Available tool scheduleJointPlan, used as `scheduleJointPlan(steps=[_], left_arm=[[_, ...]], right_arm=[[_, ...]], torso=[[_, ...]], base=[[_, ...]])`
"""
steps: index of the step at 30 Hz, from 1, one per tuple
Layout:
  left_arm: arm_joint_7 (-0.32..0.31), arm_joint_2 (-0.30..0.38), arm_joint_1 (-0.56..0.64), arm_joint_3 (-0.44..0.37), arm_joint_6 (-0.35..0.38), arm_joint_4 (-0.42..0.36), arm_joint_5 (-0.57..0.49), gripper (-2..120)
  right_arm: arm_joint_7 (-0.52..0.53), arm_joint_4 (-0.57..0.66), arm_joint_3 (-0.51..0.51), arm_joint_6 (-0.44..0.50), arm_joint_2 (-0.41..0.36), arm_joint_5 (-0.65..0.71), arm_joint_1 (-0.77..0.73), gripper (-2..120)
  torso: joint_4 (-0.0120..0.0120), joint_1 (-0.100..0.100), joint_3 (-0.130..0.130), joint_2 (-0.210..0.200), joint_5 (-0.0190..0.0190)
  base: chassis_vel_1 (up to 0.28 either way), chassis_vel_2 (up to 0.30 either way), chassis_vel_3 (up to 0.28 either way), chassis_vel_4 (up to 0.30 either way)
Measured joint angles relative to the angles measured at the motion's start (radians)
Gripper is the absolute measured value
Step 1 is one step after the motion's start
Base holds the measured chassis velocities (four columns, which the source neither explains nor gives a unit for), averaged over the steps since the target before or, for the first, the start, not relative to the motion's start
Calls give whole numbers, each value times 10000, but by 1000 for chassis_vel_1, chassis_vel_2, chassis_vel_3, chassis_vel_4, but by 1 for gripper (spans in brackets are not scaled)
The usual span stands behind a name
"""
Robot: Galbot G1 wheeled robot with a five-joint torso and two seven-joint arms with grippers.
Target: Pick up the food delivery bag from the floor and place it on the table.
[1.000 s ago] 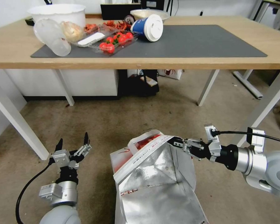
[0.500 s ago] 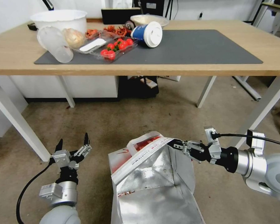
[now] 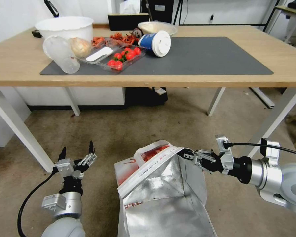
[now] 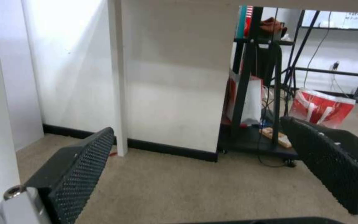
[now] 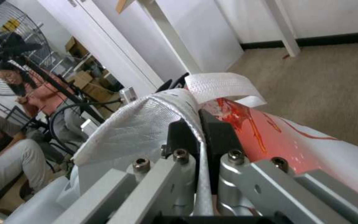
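Note:
The food delivery bag (image 3: pixel 161 194) hangs open-mouthed before me, silver foil lining showing, red-and-white outside, a white strap handle at its far rim. My right gripper (image 3: pixel 188 154) is shut on the bag's rim at its right corner; the right wrist view has the fingers (image 5: pixel 218 133) pinching the white edge of the bag (image 5: pixel 278 137). My left gripper (image 3: pixel 77 153) stands open and empty left of the bag, above the beige floor (image 3: pixel 138 128); its fingers (image 4: pixel 79 161) are spread wide. The table (image 3: pixel 220 79), light wood with a dark grey mat (image 3: pixel 213 56), stands ahead.
On the table's left part are a white bowl (image 3: pixel 65 27), a tipped clear cup (image 3: pixel 61 54), a tray of tomatoes (image 3: pixel 123 57) and a blue paper cup (image 3: pixel 156 40) on its side. White table legs (image 3: pixel 19 128) (image 3: pixel 274 118) flank the floor. A black cart (image 3: pixel 146 95) sits underneath.
The whole picture has shifted: the table top lies lower and shows more of its surface, so the camera moved. The right gripper keeps its hold on the bag's rim; the left stays open.

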Motion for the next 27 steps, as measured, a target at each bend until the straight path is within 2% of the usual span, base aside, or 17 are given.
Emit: scheduleJointPlan(steps=[27], left_arm=[[-36,2,-2,10,28,24,-18,100]], right_arm=[[-108,75,25,12,-40,-105,-54,0]], torso=[[1,277,842,1112,-1]], base=[[0,0,0,0]])
